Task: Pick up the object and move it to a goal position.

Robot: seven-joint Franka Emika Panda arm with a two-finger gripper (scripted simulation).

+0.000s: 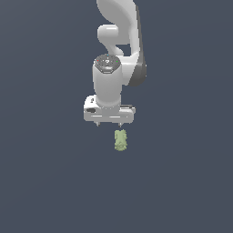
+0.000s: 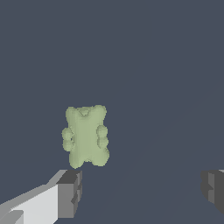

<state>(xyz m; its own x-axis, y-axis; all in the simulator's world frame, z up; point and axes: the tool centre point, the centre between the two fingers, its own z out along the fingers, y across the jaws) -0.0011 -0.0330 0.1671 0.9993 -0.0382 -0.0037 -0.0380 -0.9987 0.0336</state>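
Note:
The object is a small pale yellow-green lumpy oblong item lying on the dark grey floor. It also shows in the wrist view, shaped like a little bear. My gripper hangs above the floor, with the object just below it and slightly toward the exterior view's right. The jaws stand wide open and hold nothing. In the wrist view the gripper shows one finger close to the object's end and the other finger far from it. The object is not between the fingers.
The white arm rises behind the gripper toward the top of the exterior view. A plain dark grey floor surrounds the object.

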